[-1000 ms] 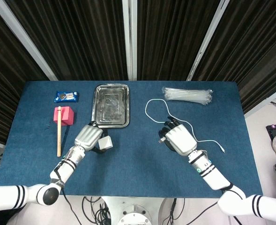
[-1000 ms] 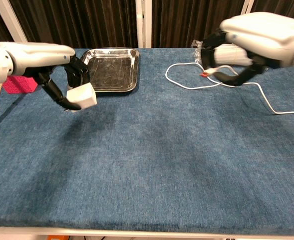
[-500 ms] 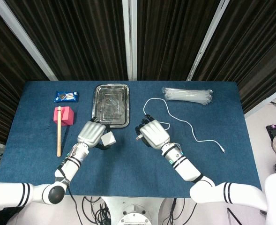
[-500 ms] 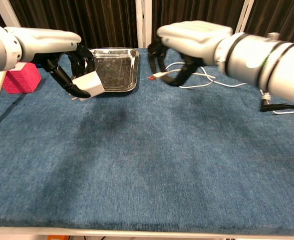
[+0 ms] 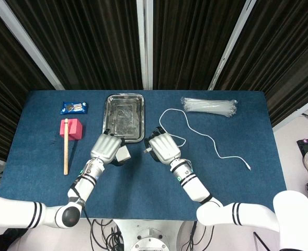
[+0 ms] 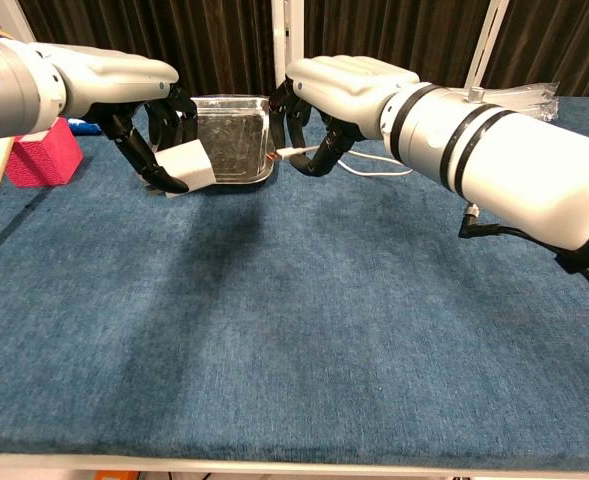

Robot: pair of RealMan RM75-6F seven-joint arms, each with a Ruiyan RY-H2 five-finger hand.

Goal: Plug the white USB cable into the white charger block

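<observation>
- Left hand [image 5: 106,148] grips the white charger block [image 6: 185,168] between dark fingers; block held above the desk [image 5: 143,193], near the front edge of the metal tray [image 5: 124,117], one face turned toward the right hand.
- Right hand [image 5: 162,148] pinches the plug end of the white USB cable [image 5: 195,130]; chest view shows the connector tip [image 6: 279,156] pointing left toward the block, with a small gap between them. Not yet mated.
- The two hands are close together, in front of the tray, roughly at the desk's middle.
- Cable trails from the right hand back in a loop, then runs right across the blue cloth; the free far end [image 5: 247,168] lies on the desk well to the right.
- Tray sits at back centre; contents not discernible.
- Left side of desk: pink block [image 5: 71,128] with a wooden stick [image 5: 66,149] lying across it, stick running toward the front; a small blue packet [image 5: 73,107] behind them near the back edge.
- Back right: clear plastic bundle [image 5: 209,106] lying along the back edge.
- Dark curtain behind the desk.
</observation>
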